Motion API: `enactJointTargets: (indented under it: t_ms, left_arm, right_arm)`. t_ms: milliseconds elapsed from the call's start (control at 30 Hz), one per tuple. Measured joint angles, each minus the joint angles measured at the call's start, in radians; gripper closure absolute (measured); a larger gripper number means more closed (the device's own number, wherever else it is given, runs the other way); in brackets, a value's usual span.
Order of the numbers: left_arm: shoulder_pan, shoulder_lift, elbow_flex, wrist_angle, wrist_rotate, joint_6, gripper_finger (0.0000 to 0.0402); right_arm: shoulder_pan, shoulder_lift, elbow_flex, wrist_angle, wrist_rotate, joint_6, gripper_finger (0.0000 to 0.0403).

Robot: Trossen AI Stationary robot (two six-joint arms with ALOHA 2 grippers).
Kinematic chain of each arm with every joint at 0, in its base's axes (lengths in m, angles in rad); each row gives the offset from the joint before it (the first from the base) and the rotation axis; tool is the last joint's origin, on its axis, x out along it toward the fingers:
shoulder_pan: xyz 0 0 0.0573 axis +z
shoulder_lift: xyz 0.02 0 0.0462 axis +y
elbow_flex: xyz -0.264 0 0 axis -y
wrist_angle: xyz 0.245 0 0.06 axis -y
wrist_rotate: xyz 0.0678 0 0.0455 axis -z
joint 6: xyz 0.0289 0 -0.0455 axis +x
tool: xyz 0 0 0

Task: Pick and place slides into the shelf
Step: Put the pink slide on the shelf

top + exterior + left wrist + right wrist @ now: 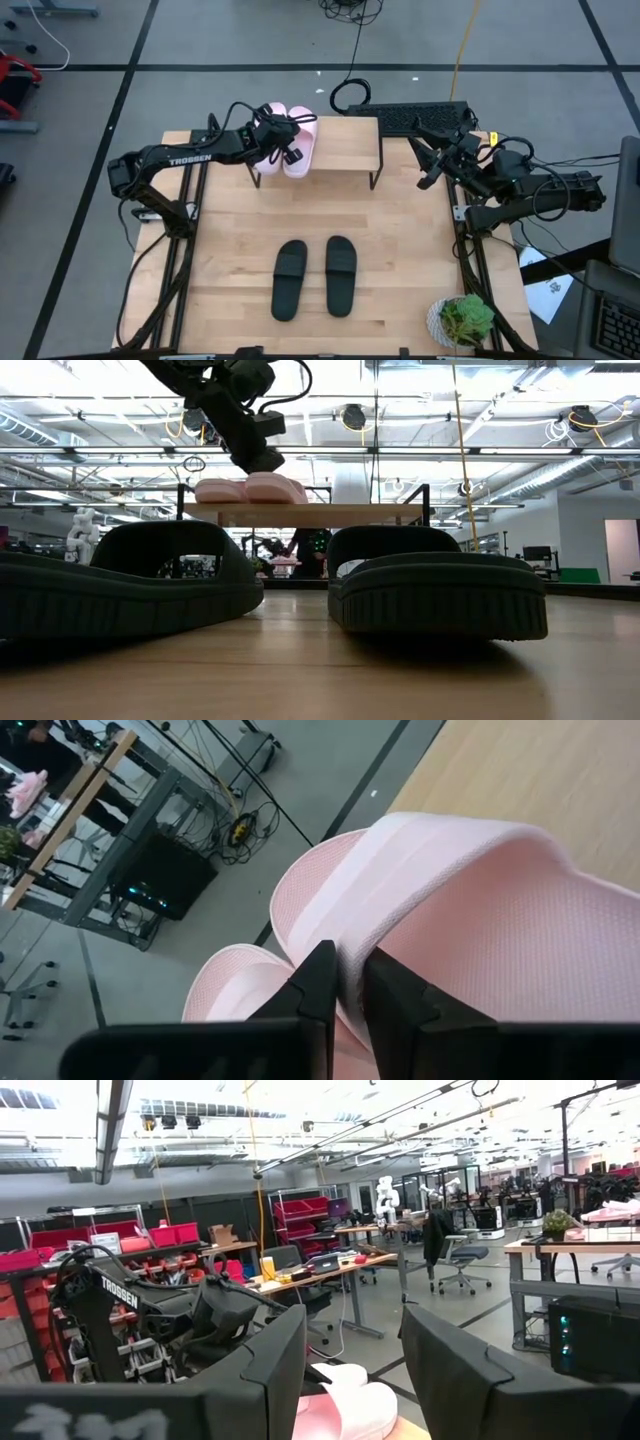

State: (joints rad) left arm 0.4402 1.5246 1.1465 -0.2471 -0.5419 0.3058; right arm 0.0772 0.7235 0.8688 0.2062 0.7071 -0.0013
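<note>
Nearest the low camera, two black slides [130, 575] [435, 590] lie side by side on the wooden tabletop [400, 250], well apart from the shelf [345, 135] at its far edge. On the shelf's left end sit two light pink slides [268, 140] [300, 140], touching. The left gripper [345, 980] is clenched on the strap of the nearer pink one, while the right gripper [352, 1370] hangs released beside the shelf's right end.

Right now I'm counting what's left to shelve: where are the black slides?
In the high view the black slides lie side by side on the tabletop's near half, about midway across, apart from the shelf and both grippers.
</note>
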Motion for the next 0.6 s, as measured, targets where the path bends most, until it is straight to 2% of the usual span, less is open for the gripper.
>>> enactJointTargets:
  t_ms: [400, 600]
  left_arm:
    - [0.029, -0.002, 0.002, -0.002, 0.072, -0.028, 0.0362]
    - [0.031, -0.002, 0.002, -0.011, 0.089, -0.043, 0.0321]
  right_arm:
    - [0.000, 0.000, 0.000, 0.000, -0.001, 0.000, 0.0248]
    - [0.000, 0.000, 0.000, 0.000, -0.001, 0.001, 0.0248]
